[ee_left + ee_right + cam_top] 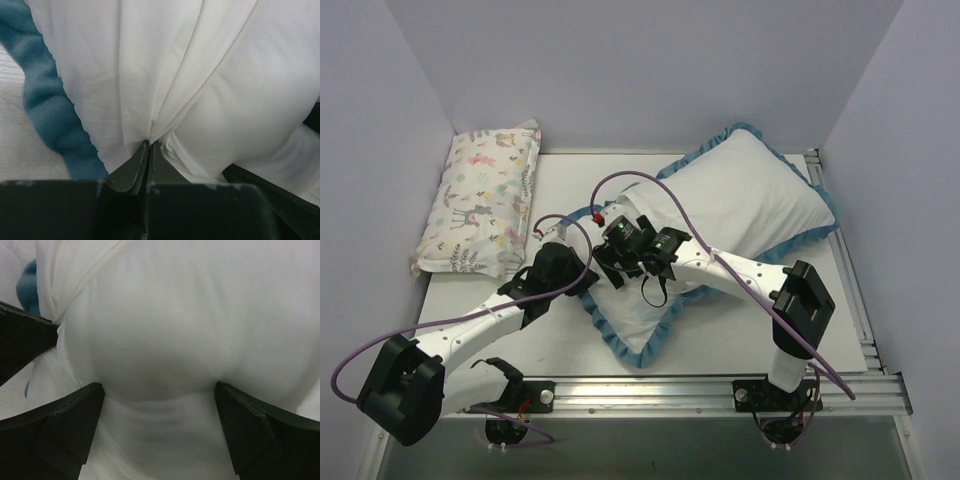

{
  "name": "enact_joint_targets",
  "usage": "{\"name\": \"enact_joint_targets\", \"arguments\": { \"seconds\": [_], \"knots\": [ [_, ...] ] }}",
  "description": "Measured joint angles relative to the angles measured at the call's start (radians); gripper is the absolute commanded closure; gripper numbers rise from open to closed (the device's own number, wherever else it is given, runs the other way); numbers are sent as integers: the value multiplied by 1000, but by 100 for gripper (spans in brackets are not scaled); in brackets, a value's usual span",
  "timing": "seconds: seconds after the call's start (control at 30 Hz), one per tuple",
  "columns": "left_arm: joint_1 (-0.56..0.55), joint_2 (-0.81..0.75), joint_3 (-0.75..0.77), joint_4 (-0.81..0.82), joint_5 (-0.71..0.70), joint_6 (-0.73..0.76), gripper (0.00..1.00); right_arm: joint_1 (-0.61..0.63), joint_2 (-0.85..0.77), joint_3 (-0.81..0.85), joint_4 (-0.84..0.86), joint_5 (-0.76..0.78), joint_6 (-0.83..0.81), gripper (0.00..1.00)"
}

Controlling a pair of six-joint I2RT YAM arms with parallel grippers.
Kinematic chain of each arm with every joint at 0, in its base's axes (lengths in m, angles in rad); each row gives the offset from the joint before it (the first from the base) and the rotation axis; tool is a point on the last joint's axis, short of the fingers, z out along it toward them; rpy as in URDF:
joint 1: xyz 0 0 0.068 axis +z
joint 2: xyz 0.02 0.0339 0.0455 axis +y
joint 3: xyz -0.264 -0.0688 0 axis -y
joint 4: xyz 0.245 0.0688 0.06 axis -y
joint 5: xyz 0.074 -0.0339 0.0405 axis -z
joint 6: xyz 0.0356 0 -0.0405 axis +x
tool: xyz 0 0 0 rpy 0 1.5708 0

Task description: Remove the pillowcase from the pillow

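Observation:
The pillowcase (750, 195) lies white side up across the middle and back right of the table, its teal ruffle (620, 335) around the edge. My left gripper (590, 272) is at its near-left end, shut on a pinch of the white pillowcase (125, 75) fabric just beside the zipper line (200, 95); the jaws (149, 144) meet with the cloth gathered between them. My right gripper (615, 255) stands open right next to it, its fingers (75, 410) spread wide either side of a soft white bulge (160, 340). Whether that bulge is the bare pillow or cloth over it, I cannot tell.
A pastel animal-print pillow (480, 200) lies at the back left against the wall. White walls close in the table on three sides. A metal rail (720, 385) runs along the near edge by the arm bases. Purple cables loop over both arms.

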Motion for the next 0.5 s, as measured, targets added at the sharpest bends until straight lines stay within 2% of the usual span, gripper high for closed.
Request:
{"name": "enact_joint_targets", "arguments": {
  "seconds": [0.1, 0.13, 0.2, 0.23, 0.27, 0.4, 0.5],
  "knots": [
    [0, -4, -3, 1, 0, -1, 100, -15, 15, 24, -11, -22, 9, 27],
    [0, -7, -3, 0, -1, -1, 100, -29, 21, 32, -13, -40, 16, 57],
    [0, -17, -3, 0, -1, 0, 100, -68, 35, 46, -16, -91, 37, 77],
    [0, -23, -3, 0, -1, 0, 100, -91, 44, 53, -18, -123, 51, 97],
    [0, -27, -3, 1, -1, 1, 100, -119, 54, 63, -18, -156, 64, 100],
    [0, -32, 14, -6, -1, 12, 100, -177, 72, 92, -23, -247, 129, 100],
    [0, -30, 55, -36, -1, 34, 95, -211, 69, 93, -16, -311, 182, 100]
  ]
}}
